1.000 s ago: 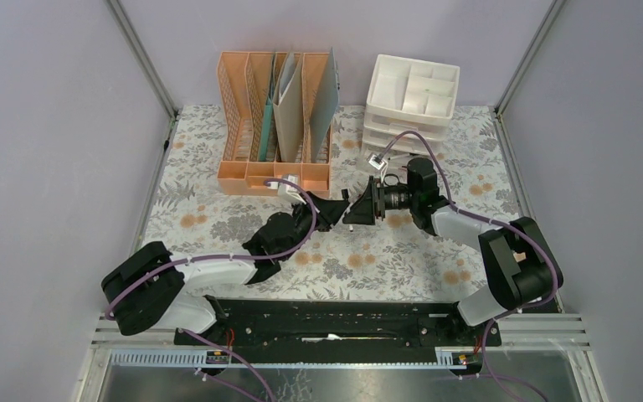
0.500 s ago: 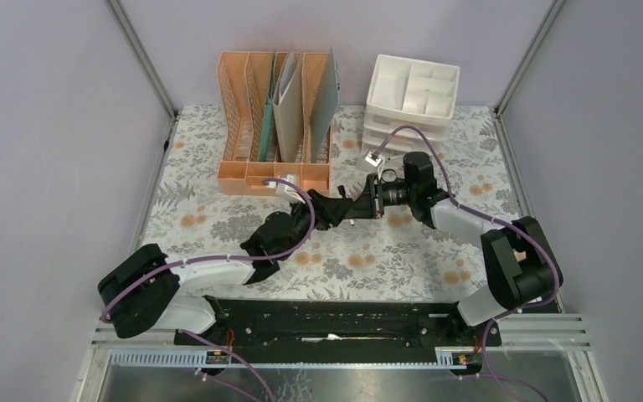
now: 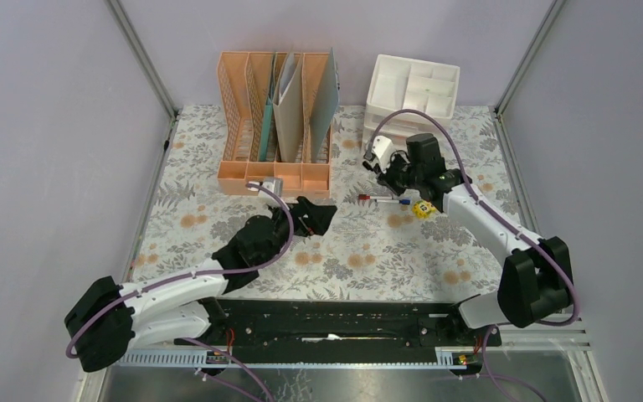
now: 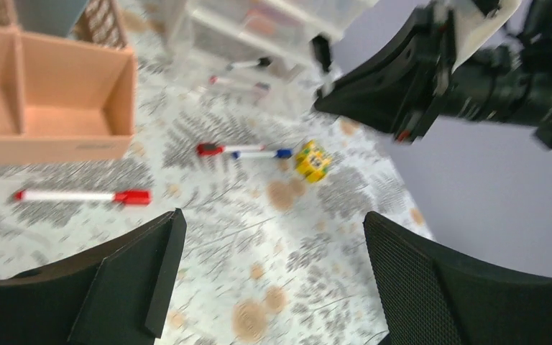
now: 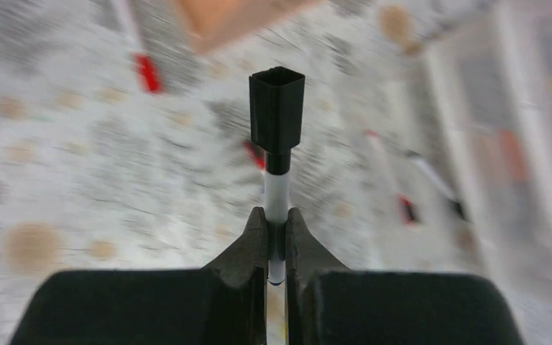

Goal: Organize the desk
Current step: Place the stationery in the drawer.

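Top view: the right hand (image 3: 383,174) hangs above the leaf-printed surface (image 3: 368,251), with the white drawer unit (image 3: 410,92) just beyond it. Two loose pens (image 3: 383,199) and a yellow cube (image 3: 423,208) lie just below it. The left hand (image 3: 311,216) hovers, spread wide and empty, with the peach rack (image 3: 275,126) just beyond.

Left wrist view: ahead of the wide fingers (image 4: 136,280) lies a red-capped marker (image 4: 79,195), off to their left. The purple wall rises behind the right hand.

Right wrist view: the hand is pinched narrow on a black-capped marker (image 5: 277,122), gripped near its tail. With so much marker jutting forward, I would carry it slowly and level, and mind the cap near the drawer unit.
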Tool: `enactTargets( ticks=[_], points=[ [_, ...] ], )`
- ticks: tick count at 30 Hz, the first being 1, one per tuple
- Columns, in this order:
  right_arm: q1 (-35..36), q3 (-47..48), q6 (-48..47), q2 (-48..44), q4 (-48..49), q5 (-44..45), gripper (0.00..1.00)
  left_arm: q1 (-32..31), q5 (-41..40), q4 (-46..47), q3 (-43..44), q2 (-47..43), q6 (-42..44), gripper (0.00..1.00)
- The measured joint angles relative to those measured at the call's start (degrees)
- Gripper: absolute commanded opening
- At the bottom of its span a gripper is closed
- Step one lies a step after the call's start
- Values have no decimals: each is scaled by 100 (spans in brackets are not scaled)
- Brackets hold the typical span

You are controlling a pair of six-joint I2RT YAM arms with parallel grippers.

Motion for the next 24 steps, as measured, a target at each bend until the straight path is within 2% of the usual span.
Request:
enactTargets(
  ticks=[4, 7, 16, 17, 18, 21, 24],
  points=[
    [-59, 245, -1351, 367, 9, 1491, 0, 72, -94, -492, -321, -293, 105, 99],
    [-140, 476, -1998, 859, 96, 2190, 0, 129, -168, -745, -520, -527, 127, 99],
    [-535, 1545, -2629, 2363, 190, 2894, 0, 212, -365, -1102, -721, -1176, 164, 99],
    [-560, 1617, -2647, 2457, 203, 2929, 17, 221, -378, -1115, -750, -1217, 164, 99],
    [-575, 1668, -2658, 2529, 214, 2962, 24, 225, -385, -1130, -774, -1248, 164, 99],
    [-605, 1777, -2916, 2763, 374, 3250, 29, 236, -417, -1163, -863, -1349, 164, 99],
    [-632, 1888, -3077, 2964, 490, 3467, 40, 240, -446, -1266, -892, -1427, 164, 99]
  ],
)
